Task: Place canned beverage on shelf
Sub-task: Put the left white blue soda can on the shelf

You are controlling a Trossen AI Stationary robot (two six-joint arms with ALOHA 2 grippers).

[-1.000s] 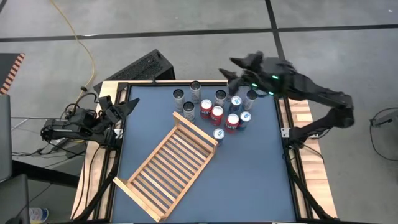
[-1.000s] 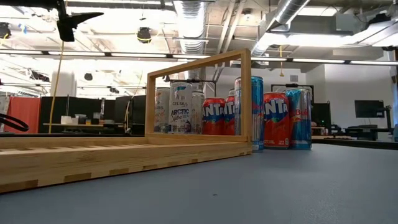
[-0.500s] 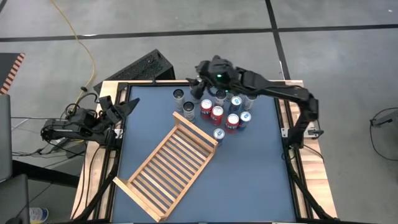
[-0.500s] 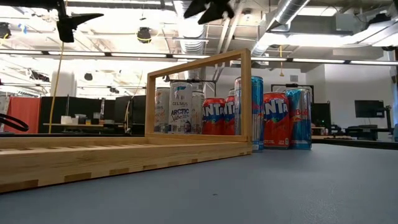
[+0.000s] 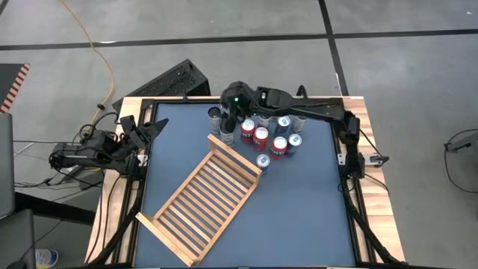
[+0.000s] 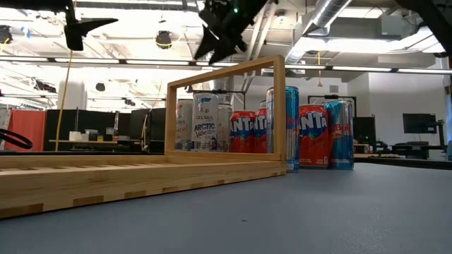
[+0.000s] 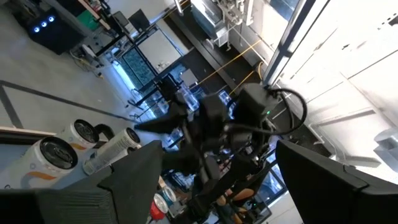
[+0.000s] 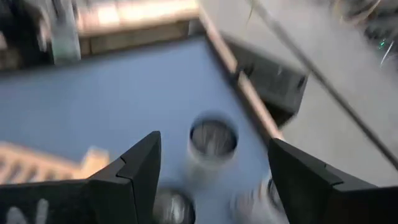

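Several cans stand in a cluster [image 5: 261, 134] on the blue table's far middle: red ones, blue ones and silver ones. The shelf [image 5: 202, 196], a light wood slatted rack, lies flat and askew near the table's middle; its raised frame [image 6: 226, 113] stands in front of the cans in the low view. My right gripper [image 5: 225, 112] hangs open above the cluster's left end, slanting down. A black-topped can [image 8: 212, 138] shows below, between its fingers, untouched. My left gripper [image 5: 153, 128] waits open at the table's left edge.
A second black can top [image 8: 173, 205] sits close beside the first. A black slab [image 5: 175, 78] lies off the table's far left corner. Bare blue tabletop [image 5: 299, 209] lies to the right of the shelf and along the near edge.
My right gripper has swung from the table's far right corner toward the left, across the cans, and has come down. It has tipped from near level to slanting downward. The cans and the shelf have not moved.
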